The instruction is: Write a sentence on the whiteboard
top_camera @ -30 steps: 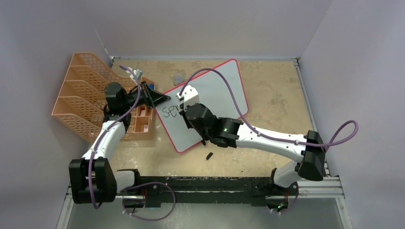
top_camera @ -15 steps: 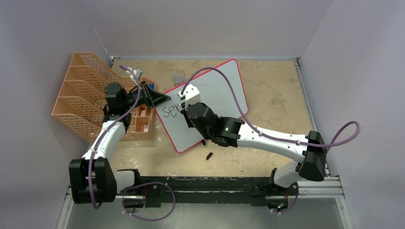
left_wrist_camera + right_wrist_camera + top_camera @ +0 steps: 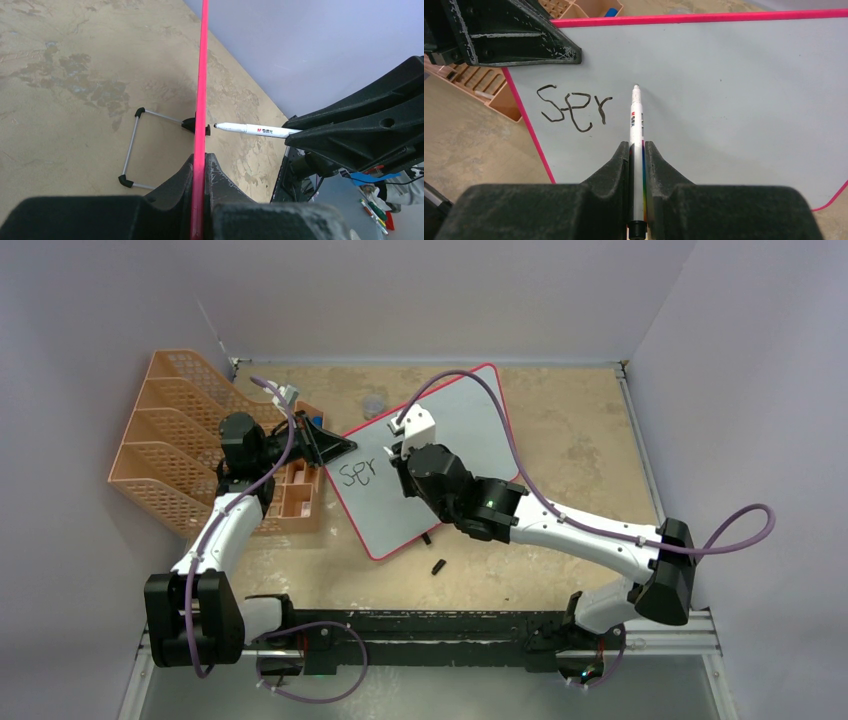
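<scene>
The whiteboard (image 3: 465, 425) with its red-pink frame stands tilted at the table's middle; the right wrist view shows its face (image 3: 734, 85), the left wrist view its edge (image 3: 202, 75). The sentence (image 3: 357, 474) reads "Ser" in black at the board's left end (image 3: 574, 109). My left gripper (image 3: 344, 446) is shut on the board's left edge (image 3: 199, 167). My right gripper (image 3: 404, 458) is shut on a white marker (image 3: 636, 120), whose tip sits at the board just right of the "r". The marker also shows in the left wrist view (image 3: 250, 130).
An orange mesh file rack (image 3: 165, 440) and an orange organizer tray (image 3: 296, 492) stand left of the board. A black marker cap (image 3: 438, 566) lies on the table in front of the board. The board's wire stand (image 3: 131, 150) rests behind it.
My right gripper has moved right along the board with the marker. The "r", partly hidden before, now shows whole. The left arm has not moved.
</scene>
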You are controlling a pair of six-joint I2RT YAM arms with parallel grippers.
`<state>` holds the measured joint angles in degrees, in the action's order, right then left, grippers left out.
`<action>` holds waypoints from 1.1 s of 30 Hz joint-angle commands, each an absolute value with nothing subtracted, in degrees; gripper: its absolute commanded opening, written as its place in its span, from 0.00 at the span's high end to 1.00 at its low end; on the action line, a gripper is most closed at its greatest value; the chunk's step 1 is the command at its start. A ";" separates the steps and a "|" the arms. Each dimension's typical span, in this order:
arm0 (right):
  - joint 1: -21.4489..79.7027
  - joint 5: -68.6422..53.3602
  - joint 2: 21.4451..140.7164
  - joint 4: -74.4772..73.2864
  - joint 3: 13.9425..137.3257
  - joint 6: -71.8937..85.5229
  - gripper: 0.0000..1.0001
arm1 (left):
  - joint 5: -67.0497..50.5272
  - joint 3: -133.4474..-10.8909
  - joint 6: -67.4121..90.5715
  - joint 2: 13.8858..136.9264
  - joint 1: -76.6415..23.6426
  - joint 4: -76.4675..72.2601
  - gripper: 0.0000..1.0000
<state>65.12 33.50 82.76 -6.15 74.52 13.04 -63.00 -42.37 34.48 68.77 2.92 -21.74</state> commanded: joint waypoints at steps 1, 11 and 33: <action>65.04 31.83 81.82 -4.40 74.43 14.12 1.00 | -64.79 -42.63 32.88 68.99 2.02 -22.01 1.00; 65.04 30.04 83.27 -4.58 74.79 14.15 1.00 | -65.03 -42.65 32.95 68.99 2.05 -22.01 1.00; 64.99 29.62 84.51 -6.32 75.12 14.40 1.00 | -65.13 -42.64 32.94 68.91 1.97 -22.05 1.00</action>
